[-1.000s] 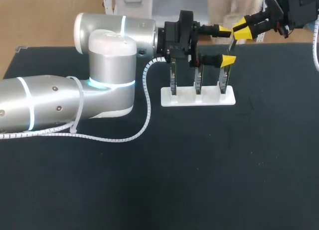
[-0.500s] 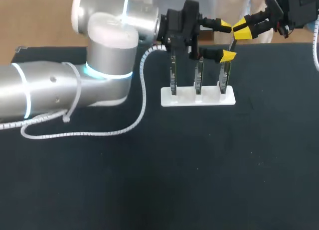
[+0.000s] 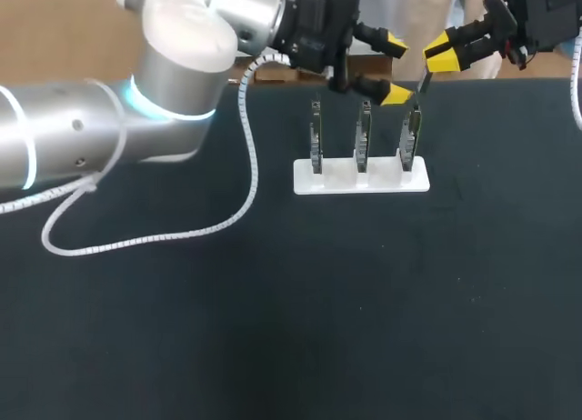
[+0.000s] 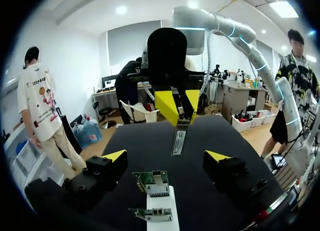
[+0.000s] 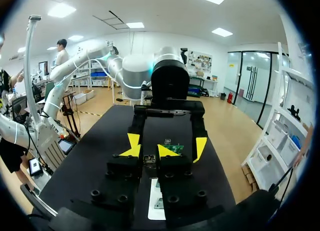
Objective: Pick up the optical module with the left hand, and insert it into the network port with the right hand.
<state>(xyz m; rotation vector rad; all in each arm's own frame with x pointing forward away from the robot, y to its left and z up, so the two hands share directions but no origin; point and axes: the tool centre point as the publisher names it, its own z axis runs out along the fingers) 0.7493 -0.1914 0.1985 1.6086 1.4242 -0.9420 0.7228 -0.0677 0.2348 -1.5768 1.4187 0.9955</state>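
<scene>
One optical module (image 4: 178, 141), a slim metal bar, hangs end-down off the tabletop (image 3: 273, 329), pinched at its upper end by the right tool (image 3: 435, 56), whose yellow fingers (image 4: 167, 107) are pressed onto it from two sides. In the right wrist view the module sits squarely between that tool's own two tips, poking out a little ahead of them. The module is at the far side of the tabletop, up above the board rack and clear of it, nearest the rightmost board. The left tool (image 3: 395, 70) faces the right tool head-on with its fingers spread wide and gripping nothing. In the left wrist view the module's lower end hangs ahead of the gap between those fingers, with clear space to each one. In the head view the lower yellow tip of the left tool is just beside the module and near the top of the rightmost board; can't tell if anything touches there. Below both tools a white base (image 3: 361, 179) lies flat on the black tabletop with three green boards (image 3: 363, 143) standing upright in it in a row, spaced apart. The left wrist view shows a silver network port (image 4: 159, 180) on the board nearest that tool, with nothing in it. The left arm (image 3: 91, 138) comes in from the left side across the far left of the tabletop, and its white spiral cable (image 3: 245, 165) loops down onto the surface left of the base.
</scene>
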